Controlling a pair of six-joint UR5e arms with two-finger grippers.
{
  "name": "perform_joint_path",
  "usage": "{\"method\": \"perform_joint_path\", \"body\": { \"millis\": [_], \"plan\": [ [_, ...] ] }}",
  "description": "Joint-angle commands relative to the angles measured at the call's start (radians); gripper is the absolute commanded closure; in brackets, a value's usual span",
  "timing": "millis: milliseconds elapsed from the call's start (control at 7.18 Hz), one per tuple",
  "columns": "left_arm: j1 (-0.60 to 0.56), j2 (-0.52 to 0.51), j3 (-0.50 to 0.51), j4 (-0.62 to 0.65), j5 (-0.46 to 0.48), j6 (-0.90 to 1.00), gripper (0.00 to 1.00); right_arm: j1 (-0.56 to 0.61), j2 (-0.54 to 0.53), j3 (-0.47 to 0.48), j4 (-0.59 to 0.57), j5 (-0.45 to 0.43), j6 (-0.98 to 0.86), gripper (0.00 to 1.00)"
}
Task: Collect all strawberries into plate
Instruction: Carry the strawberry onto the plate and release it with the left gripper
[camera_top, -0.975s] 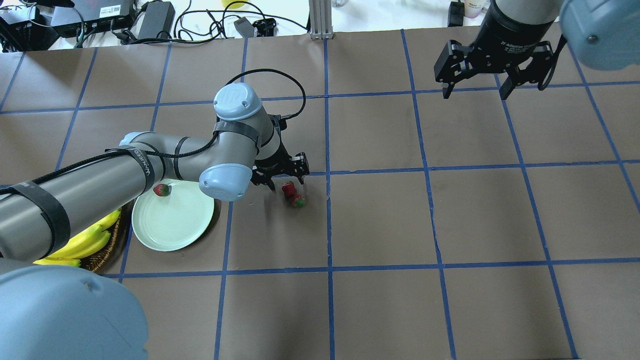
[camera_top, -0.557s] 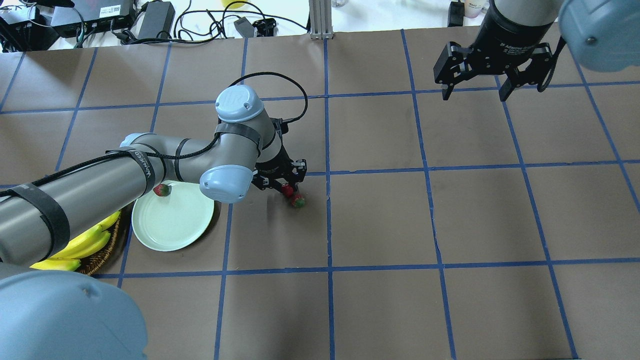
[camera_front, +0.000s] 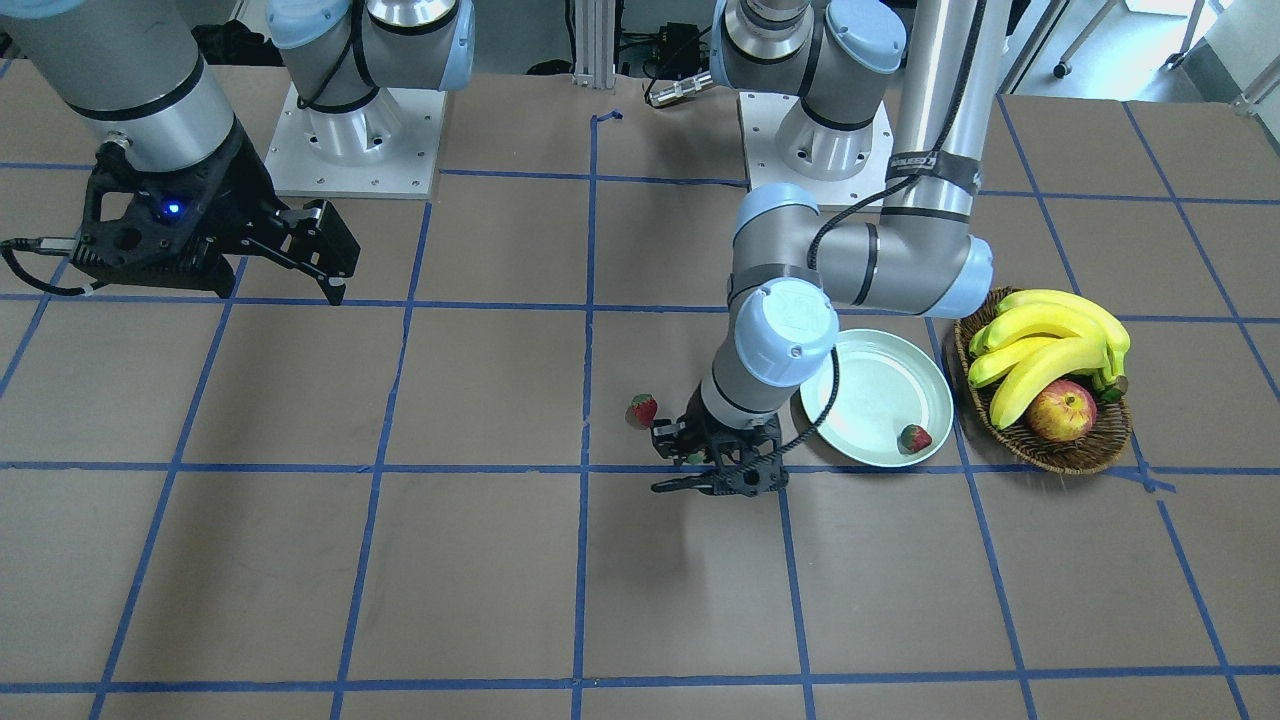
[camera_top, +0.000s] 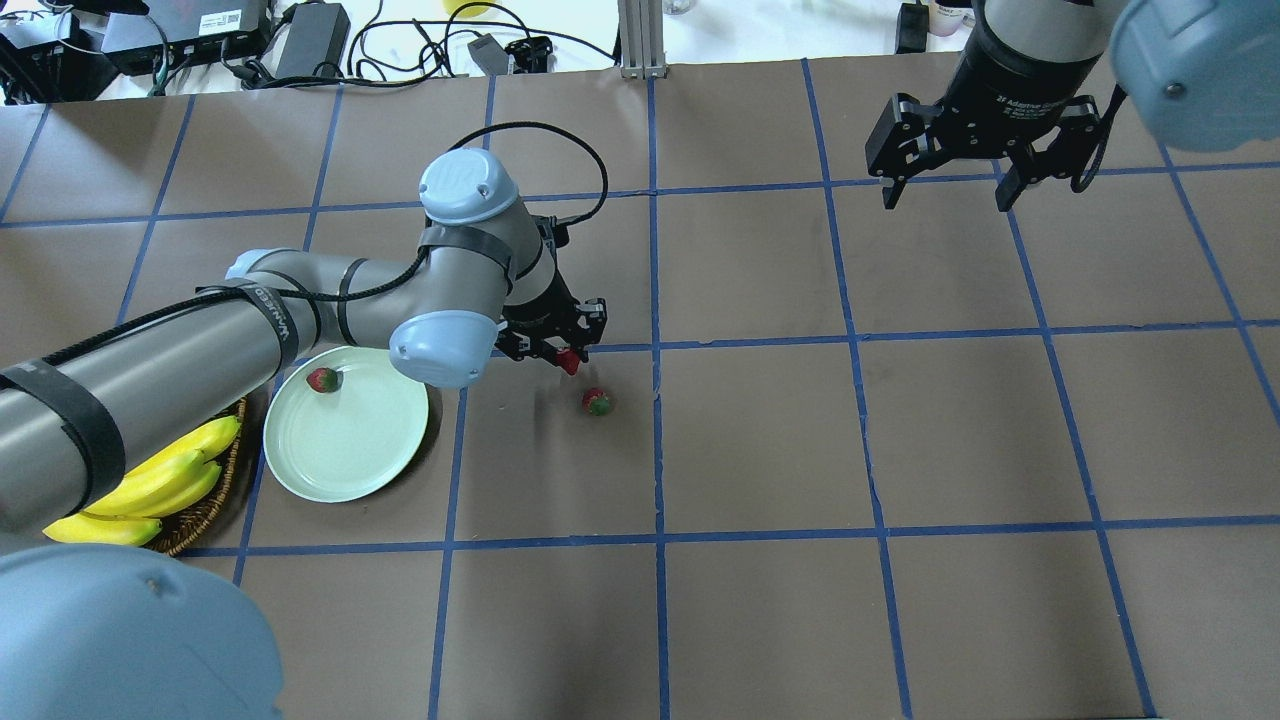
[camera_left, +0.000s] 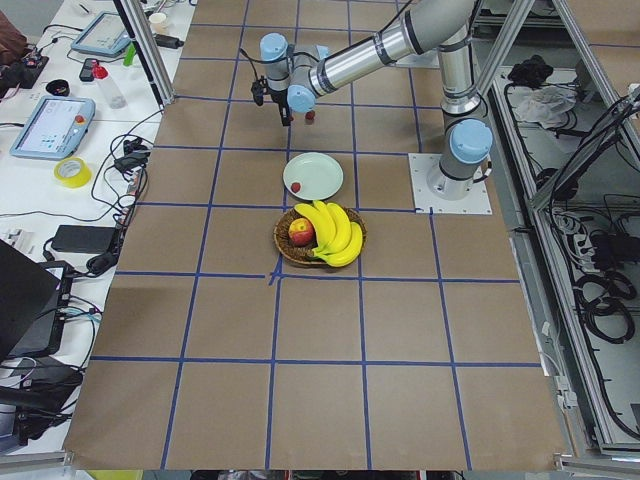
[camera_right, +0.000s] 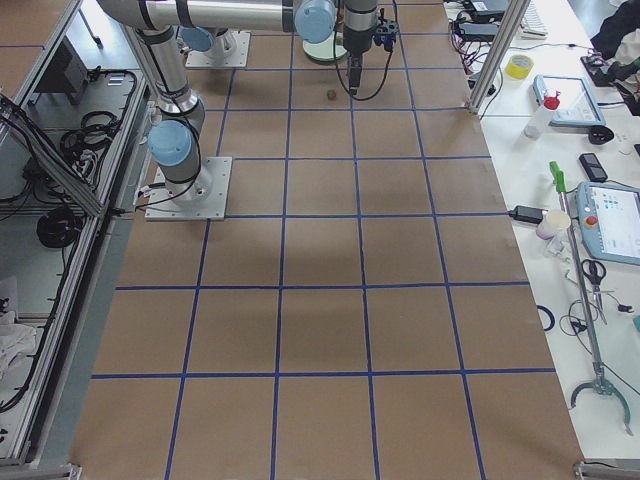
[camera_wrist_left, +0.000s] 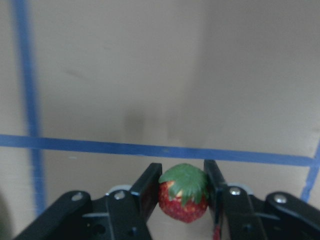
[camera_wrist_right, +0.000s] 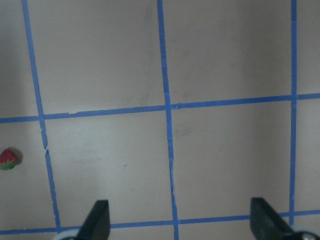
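Observation:
My left gripper (camera_top: 562, 352) is shut on a red strawberry (camera_wrist_left: 184, 200) with a green cap, held just above the table; the left wrist view shows it pinched between both fingers (camera_wrist_left: 148, 187). A second strawberry (camera_top: 597, 402) lies on the brown table just right of the gripper, and also shows in the front view (camera_front: 642, 410) and the right wrist view (camera_wrist_right: 8, 159). A third strawberry (camera_top: 321, 379) lies on the pale mint-green plate (camera_top: 345, 440), near its rim (camera_front: 915, 438). My right gripper (camera_top: 945, 185) is open and empty, high over the far right of the table.
A brown wicker basket (camera_front: 1045, 458) with bananas (camera_front: 1040, 340) and a red-yellow apple (camera_front: 1060, 410) stands beside the plate (camera_front: 870, 385), on the side away from the gripper. Cables and power bricks (camera_top: 310, 40) lie beyond the table's far edge.
My left gripper shut on the nearer of two strawberries and lifted it away from the other. The right gripper has barely moved.

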Motion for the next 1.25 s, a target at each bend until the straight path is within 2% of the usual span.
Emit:
{"method": "perform_joint_path", "body": {
  "millis": [0,139,418,697,836,975,1115],
  "plan": [
    [0.134,0.054,0.009,-0.155,0.194,0.098,1.00,0.000,0.000,0.000,0.000,0.000,0.000,0.00],
    [0.178,0.063,-0.015,-0.169,0.237,0.147,1.00,0.000,0.000,0.000,0.000,-0.001,0.000,0.00],
    [0.195,0.068,-0.104,-0.168,0.245,0.204,1.00,0.000,-0.002,-0.015,0.000,0.000,-0.002,0.00],
    [0.211,0.063,-0.144,-0.156,0.248,0.207,1.00,-0.003,-0.008,-0.020,0.000,0.000,-0.011,0.00],
    [0.231,0.063,-0.144,-0.157,0.250,0.223,0.55,-0.001,-0.011,-0.038,0.000,0.000,-0.011,0.00],
    [0.234,0.068,-0.137,-0.157,0.250,0.227,0.01,-0.001,-0.011,-0.047,0.000,0.002,-0.010,0.00],
    [0.234,0.071,-0.132,-0.153,0.250,0.224,0.00,0.000,-0.011,-0.032,0.001,0.000,-0.008,0.00]
  ]
}}
